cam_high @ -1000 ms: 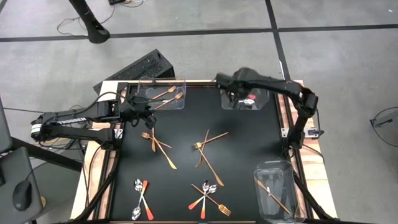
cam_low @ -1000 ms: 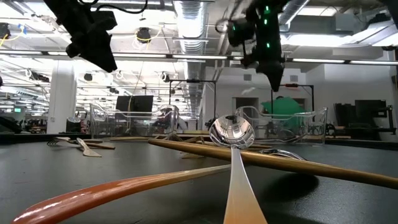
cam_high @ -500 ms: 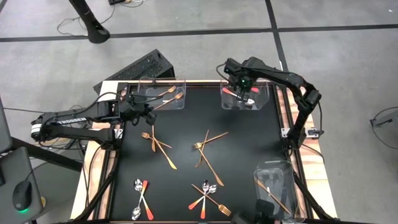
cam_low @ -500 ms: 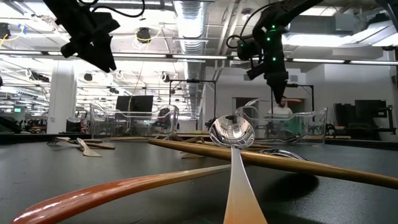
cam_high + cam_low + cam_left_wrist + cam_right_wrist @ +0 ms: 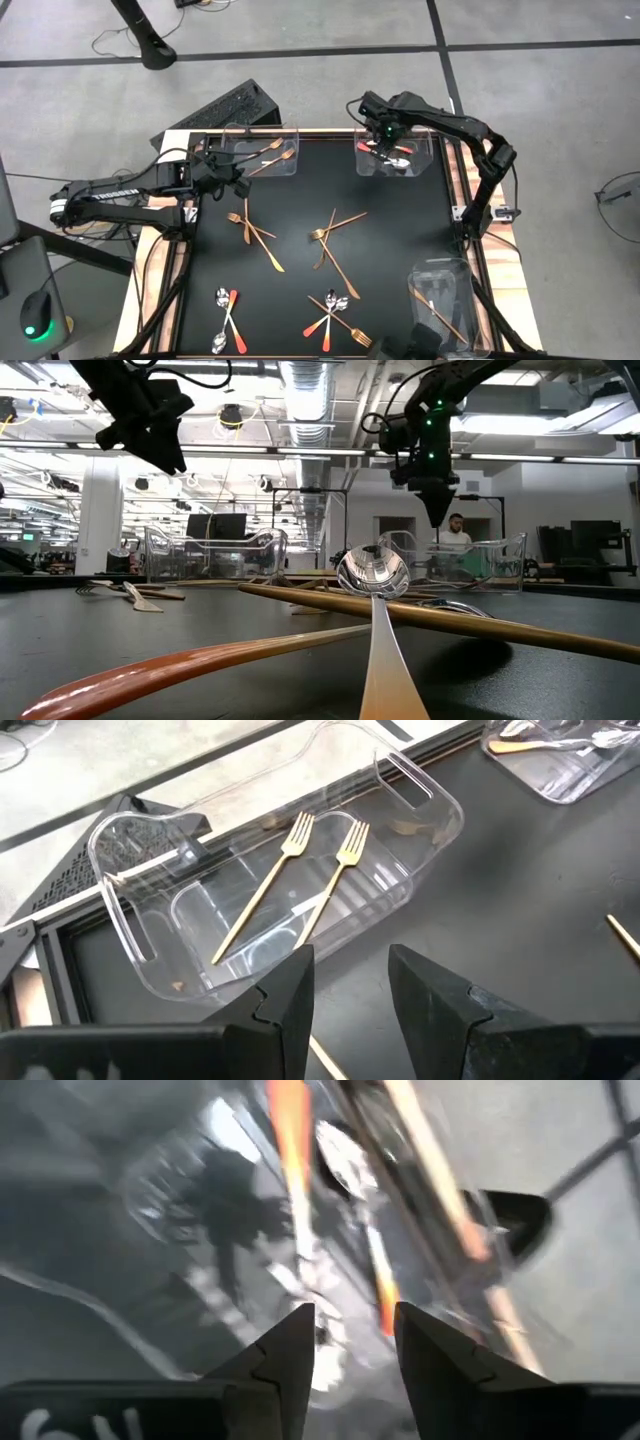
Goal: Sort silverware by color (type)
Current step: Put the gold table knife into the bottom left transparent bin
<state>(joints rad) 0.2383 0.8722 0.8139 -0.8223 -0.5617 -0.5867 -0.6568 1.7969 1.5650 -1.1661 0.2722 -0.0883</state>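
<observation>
Change since a second ago: right gripper (image 5: 385,140) has come down a little over the far-right bin, and its jaws, shut then, now stand apart with nothing between them; a red-handled spoon now lies in that bin.
Spoons in far-right bin: I see red-orange handled spoons (image 5: 396,157) lying inside; the right wrist view shows orange handles (image 5: 293,1140) and a silver bowl under the parted fingers, blurred.
Right gripper: it hangs over the far-right bin, above the spoons, empty, fingers (image 5: 283,1355) parted to a moderate gap; in the low view it points down over the bin (image 5: 436,500).
Forks in far-left bin: two gold forks (image 5: 300,880) lie side by side in the far-left bin (image 5: 125,920), tines toward its far end.
Left gripper (image 5: 228,182): I have it just in front of the far-left bin, off the mat, jaws part open, holding nothing; its fingers (image 5: 290,1005) frame the bin's near wall.
Mat centre: gold forks and slim gold sticks cross in two loose piles, one left of centre (image 5: 255,232), one at centre (image 5: 332,240).
Near edge: two spoons with a red handle lie near left (image 5: 225,318); a tangle of spoons and a fork lies near centre (image 5: 335,315).
Near-right bin: it holds one slim gold stick (image 5: 437,312) lying diagonally.
Low view foreground: a spoon bowl (image 5: 372,572) rests across a gold stick (image 5: 450,622).
Background: a person (image 5: 455,535) shows behind the far-right bin.
</observation>
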